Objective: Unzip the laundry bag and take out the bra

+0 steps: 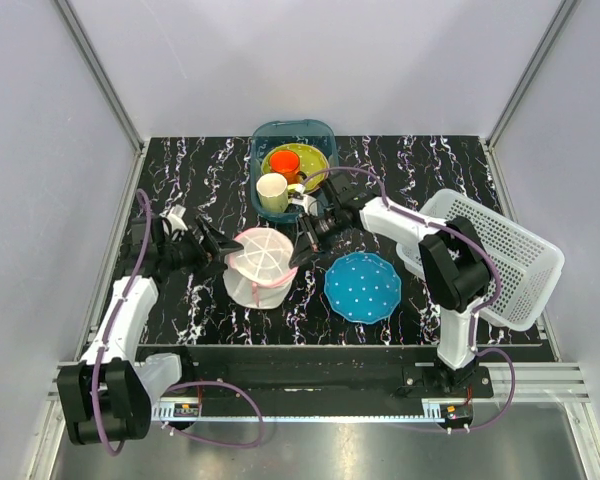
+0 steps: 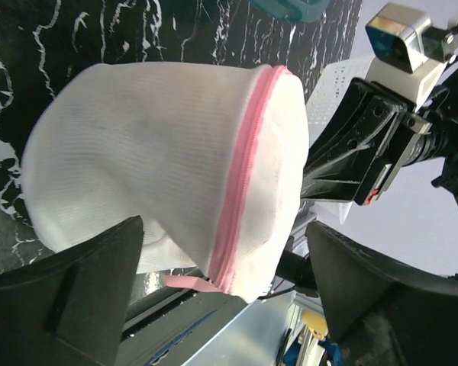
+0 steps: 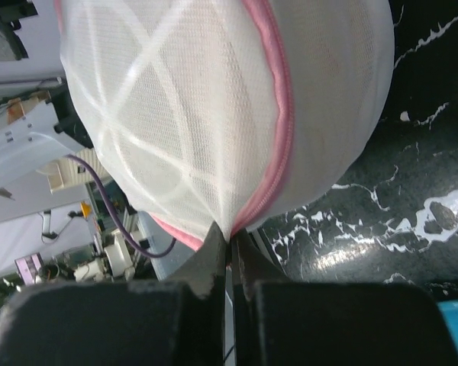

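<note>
I log my left gripper (image 1: 218, 246) released, jaws wide, just left of the laundry bag (image 1: 261, 262), which is mid-worktop toward the near edge with its pink zipper trim (image 2: 240, 175) closed, while my right gripper (image 1: 302, 250) is clenched on the bag's right rim.

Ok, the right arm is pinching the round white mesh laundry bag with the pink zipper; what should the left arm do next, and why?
Probably close the open left gripper on the bag's left rim. The zipper looks fully shut, the right gripper is shut on the laundry bag's seam, and the left fingers hold nothing.
</note>
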